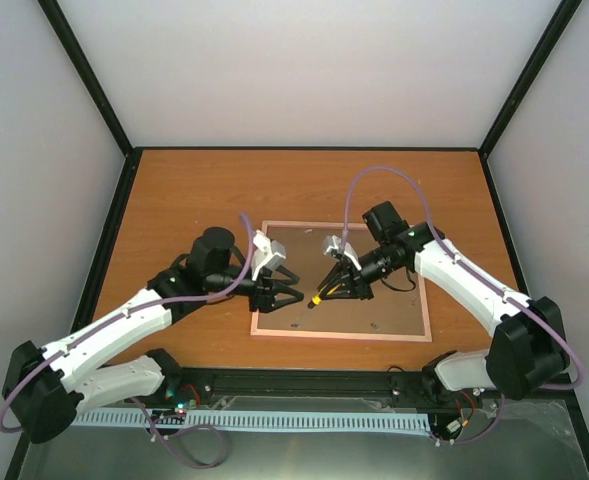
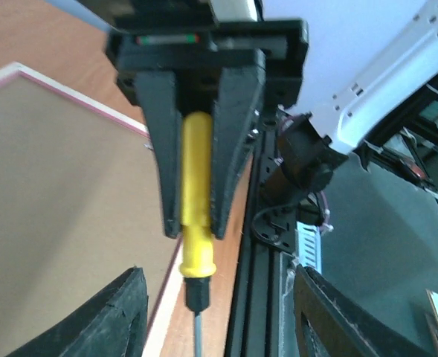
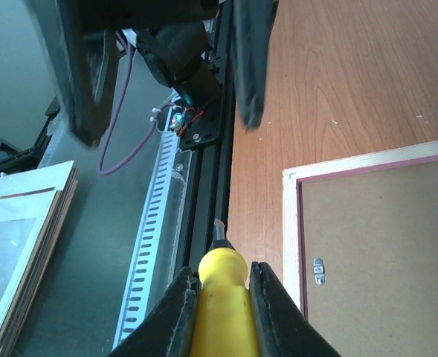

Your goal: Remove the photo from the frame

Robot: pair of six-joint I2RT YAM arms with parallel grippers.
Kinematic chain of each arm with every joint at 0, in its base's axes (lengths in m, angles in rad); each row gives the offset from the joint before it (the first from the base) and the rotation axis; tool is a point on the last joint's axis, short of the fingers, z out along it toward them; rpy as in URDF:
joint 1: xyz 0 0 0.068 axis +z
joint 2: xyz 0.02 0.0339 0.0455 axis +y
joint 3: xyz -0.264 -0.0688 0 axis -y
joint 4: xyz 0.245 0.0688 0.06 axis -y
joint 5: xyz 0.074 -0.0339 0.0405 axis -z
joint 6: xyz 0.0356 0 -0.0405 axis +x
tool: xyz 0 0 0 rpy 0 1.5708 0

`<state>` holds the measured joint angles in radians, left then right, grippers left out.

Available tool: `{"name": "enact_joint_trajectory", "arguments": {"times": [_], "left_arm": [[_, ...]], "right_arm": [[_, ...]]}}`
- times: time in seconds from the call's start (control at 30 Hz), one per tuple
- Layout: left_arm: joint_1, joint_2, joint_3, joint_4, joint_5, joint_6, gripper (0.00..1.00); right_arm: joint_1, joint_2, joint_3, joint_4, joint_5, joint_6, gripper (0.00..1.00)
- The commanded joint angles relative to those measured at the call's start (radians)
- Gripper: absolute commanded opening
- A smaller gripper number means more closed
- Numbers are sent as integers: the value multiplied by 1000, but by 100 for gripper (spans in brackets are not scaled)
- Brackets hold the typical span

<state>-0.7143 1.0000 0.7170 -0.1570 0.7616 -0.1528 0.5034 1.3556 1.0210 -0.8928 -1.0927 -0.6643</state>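
The pink frame (image 1: pixel 336 334) lies face down on the table, its brown backing board (image 1: pixel 374 300) up. The photo is hidden under that board. My right gripper (image 1: pixel 338 286) hovers over the board's left part, shut on a yellow-handled screwdriver (image 1: pixel 319 297) whose tip points toward the frame's near-left corner. The right wrist view has the handle (image 3: pixel 222 312) clamped between the right gripper (image 3: pixel 220 279) fingers, beside the frame's rim (image 3: pixel 291 223). My left gripper (image 1: pixel 286 288) stands open at the frame's left edge, facing the tool; its fingers (image 2: pixel 122 320) flank the shaft (image 2: pixel 197 335) without touching it.
A small metal clip (image 3: pixel 319 270) sits on the backing board near the rim. Beyond the table's near edge runs a black rail (image 3: pixel 204 193) with a white slotted strip (image 3: pixel 148 253). Flat boards (image 3: pixel 21 245) are stacked below the table.
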Motion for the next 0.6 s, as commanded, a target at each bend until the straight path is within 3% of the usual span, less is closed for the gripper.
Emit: {"name": "enact_joint_trajectory", "arguments": {"times": [0.0, 0.57], "left_arm": [[-69, 48, 27, -26, -28, 53, 54], [-156, 223, 87, 38, -69, 114, 45]], "right_arm": [[-5, -38, -18, 28, -36, 7, 3], [-5, -35, -24, 33, -24, 2, 3]]}}
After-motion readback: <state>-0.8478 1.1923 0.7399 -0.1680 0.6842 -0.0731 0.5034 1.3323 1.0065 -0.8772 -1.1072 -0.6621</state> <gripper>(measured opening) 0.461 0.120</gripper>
